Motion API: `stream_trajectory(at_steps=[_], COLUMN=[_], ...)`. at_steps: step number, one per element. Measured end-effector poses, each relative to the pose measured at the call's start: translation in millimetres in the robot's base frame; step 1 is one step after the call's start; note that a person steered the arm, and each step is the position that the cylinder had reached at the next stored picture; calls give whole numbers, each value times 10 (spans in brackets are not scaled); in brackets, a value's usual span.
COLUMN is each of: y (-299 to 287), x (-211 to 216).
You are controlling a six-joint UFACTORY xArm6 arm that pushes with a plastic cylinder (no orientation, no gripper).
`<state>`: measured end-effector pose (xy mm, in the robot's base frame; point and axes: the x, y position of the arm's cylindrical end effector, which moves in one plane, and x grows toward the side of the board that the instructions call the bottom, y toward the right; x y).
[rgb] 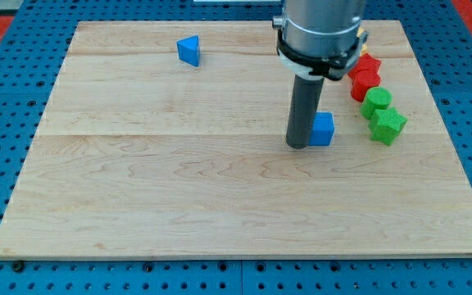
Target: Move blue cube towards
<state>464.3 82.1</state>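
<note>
The blue cube (324,129) sits on the wooden board right of the middle. My tip (298,144) stands on the board right against the cube's left side, partly covering it. A blue triangular block (189,51) lies near the view's top, left of centre, far from my tip.
At the view's right, two red blocks (365,74) lie above two green blocks (383,115), in a column close to the right of the blue cube. A yellow block (361,36) peeks out behind the arm. The wooden board (179,197) rests on a blue pegboard.
</note>
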Motion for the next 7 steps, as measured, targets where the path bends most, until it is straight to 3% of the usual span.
stream_trajectory(at_steps=[1,2,3,5,6,7], y=[-427,-75,268,555,200,240], x=[-366,-727,-421,-273,-400,4])
